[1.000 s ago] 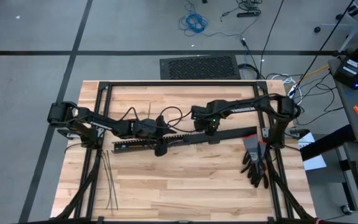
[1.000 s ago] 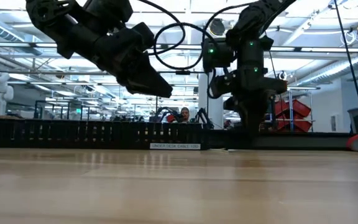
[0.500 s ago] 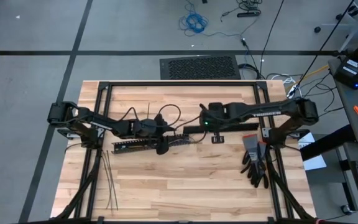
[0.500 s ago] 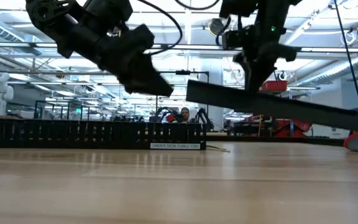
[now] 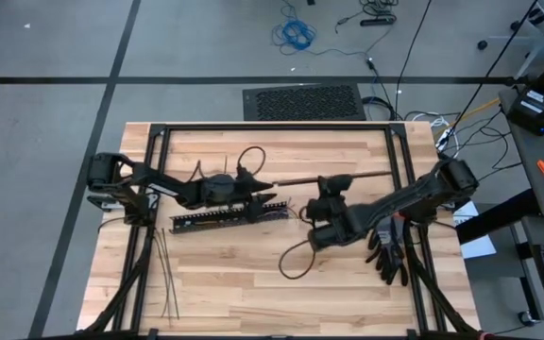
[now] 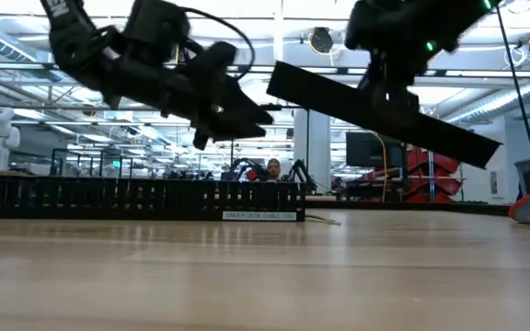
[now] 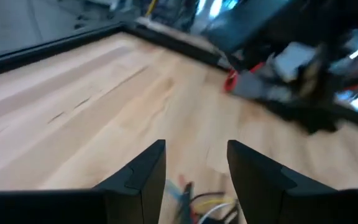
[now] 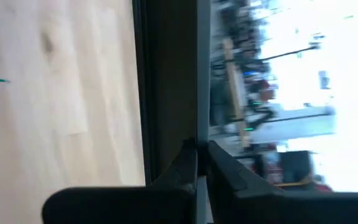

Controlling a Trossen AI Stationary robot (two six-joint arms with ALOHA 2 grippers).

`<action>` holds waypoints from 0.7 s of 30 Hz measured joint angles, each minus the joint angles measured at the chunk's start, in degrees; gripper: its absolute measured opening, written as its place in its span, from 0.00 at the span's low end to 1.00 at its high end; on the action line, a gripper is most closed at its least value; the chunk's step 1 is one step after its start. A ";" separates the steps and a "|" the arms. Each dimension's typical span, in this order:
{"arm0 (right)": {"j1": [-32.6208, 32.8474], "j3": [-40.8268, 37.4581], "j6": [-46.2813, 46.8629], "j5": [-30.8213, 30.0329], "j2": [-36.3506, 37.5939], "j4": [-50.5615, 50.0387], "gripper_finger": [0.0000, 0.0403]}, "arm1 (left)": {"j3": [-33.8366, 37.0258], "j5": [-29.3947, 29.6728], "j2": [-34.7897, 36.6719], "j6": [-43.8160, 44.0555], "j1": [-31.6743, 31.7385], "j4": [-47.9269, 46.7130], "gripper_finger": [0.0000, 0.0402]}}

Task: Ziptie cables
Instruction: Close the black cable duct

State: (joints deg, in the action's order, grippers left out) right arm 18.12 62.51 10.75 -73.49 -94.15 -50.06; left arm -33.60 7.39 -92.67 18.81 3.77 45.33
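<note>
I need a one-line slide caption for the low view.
Right gripper lifts a long black strip above the slotted duct.

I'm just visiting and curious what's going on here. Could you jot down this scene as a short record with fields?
Table: wooden table
Left gripper: open, above the coloured cables
Right gripper: shut on a long flat black cover, lifted and tilted
Slotted black duct: lying on the table
Zipties: lying untouched near the table's left edge
Black gloves: at the right edge

Thin dark zipties (image 5: 166,276) flat near the table's front-left; coloured cables (image 7: 194,200) at the duct's end.
</note>
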 joint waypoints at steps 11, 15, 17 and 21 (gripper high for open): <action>0.14 -13.78 13.31 -16.44 -2.40 14.43 0.00 | 12.57 -11.63 -1.49 6.89 5.33 30.34 0.42; -1.50 -16.17 0.90 -16.60 -3.17 31.27 0.00 | 9.68 -11.73 -6.23 5.88 3.34 34.77 0.42; -1.99 -16.51 -5.55 -16.66 -4.54 36.67 0.00 | 7.49 -12.34 -9.26 5.13 2.80 37.02 0.42; -2.60 -16.46 -12.91 -16.53 -7.88 42.13 0.00 | 4.13 -15.06 -13.61 4.61 2.95 40.55 0.42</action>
State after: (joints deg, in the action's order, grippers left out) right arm 15.51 46.04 -2.16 -90.02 -102.03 -7.92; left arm -29.47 -7.68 -106.27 23.42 6.72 85.88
